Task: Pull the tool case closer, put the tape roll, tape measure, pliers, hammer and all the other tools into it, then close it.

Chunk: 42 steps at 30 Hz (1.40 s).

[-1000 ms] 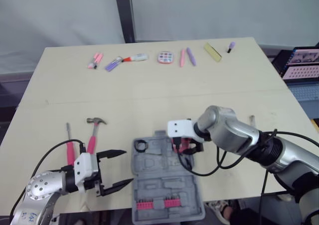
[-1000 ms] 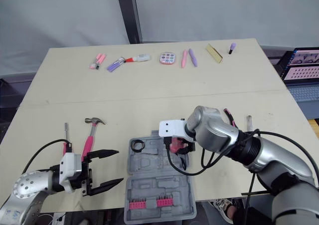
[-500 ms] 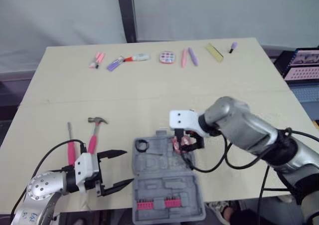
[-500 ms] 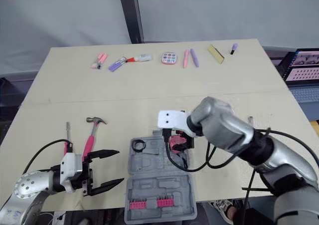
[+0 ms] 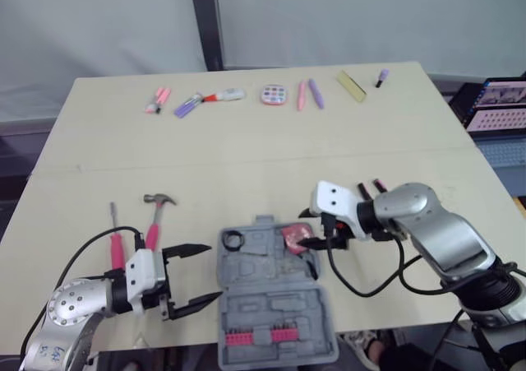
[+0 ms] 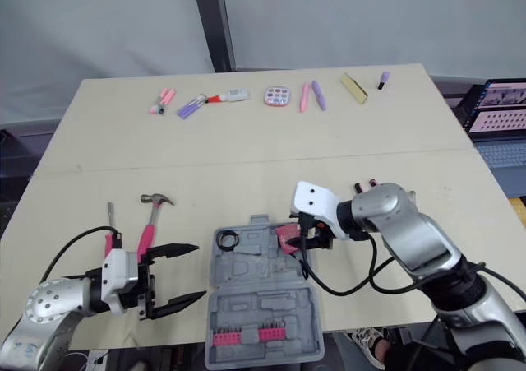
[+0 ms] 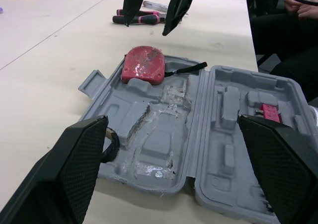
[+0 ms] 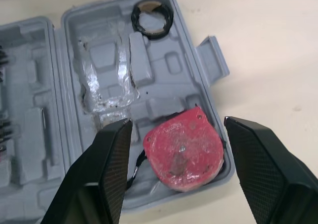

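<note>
Two black fingers of the right gripper stand wide apart and hold nothing. They hang just over the red tape measure. It lies in a far corner pocket of the grey tool case, on the robot's right side. The tape roll sits in the other far corner. A row of pink bits is in the near half of the case. The case lies open and flat at the near edge of the table.

The left gripper is wide open too, and empty. Its fingers point at the case, close beside it.

The hammer lies on the table a little past the left gripper. Its head is at the far end and its pink handle points back at the robot. The left arm is much nearer to it, so that arm looks best for it. The pliers lie on the table just behind the right gripper.
</note>
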### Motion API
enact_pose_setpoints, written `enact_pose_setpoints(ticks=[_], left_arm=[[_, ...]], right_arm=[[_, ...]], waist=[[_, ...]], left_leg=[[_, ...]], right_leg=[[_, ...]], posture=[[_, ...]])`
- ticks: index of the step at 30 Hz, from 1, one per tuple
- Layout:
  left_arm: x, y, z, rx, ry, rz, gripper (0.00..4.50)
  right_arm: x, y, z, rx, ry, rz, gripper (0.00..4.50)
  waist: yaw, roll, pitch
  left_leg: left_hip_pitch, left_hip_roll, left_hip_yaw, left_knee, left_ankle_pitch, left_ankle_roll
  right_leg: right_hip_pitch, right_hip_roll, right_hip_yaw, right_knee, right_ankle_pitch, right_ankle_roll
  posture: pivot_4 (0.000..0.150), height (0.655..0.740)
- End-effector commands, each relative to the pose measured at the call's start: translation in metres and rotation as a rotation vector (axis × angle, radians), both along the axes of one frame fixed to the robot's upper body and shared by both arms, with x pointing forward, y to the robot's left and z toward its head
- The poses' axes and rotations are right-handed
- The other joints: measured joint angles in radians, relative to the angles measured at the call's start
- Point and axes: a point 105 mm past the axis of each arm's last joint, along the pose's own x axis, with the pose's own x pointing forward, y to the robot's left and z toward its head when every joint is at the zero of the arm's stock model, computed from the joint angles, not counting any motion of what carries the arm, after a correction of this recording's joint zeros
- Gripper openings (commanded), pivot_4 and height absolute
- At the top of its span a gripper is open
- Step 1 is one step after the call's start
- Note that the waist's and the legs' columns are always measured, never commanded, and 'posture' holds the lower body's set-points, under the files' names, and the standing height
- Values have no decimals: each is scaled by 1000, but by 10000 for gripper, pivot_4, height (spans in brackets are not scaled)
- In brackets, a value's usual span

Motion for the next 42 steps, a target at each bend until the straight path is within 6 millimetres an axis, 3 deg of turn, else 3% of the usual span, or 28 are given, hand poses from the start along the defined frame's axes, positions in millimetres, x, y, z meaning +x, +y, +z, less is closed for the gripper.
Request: enact_pose_setpoints(ticks=[1,5,8,10,42], left_arm=[[-1,-1,4,0,-17,-16,45000],[0,0,5,7,-17,-20,45000],[0,0,5,9,-17,-19,45000],[-1,0,5,9,-16,-19,45000],[-1,3,5,21,-17,-12,45000]], right_arm=[[3,-4,6,128,-46,6,31500],[7,-12,-7,181,-48,-10,31500],[9,-15,-10,188,-57,-17,22496],[10,-15,-12,190,-61,-24,13084],[14,-24,-61,268,15,-97,13084]], waist=[[1,0,0],[1,0,0],[1,0,0],[-2,0,0],[0,0,0]], left_leg=[[0,0,0,0,0,0],[1,0,0,0,0,0],[1,0,0,1,0,0],[1,0,0,0,0,0],[2,0,0,0,0,0]], right_leg=[[0,0,0,0,0,0],[1,0,0,0,0,0],[1,0,0,0,0,0],[1,0,0,0,0,0],[2,0,0,0,0,0]], posture=[[1500,7400],[1500,7400],[1500,7400],[1500,7400],[1500,7400]])
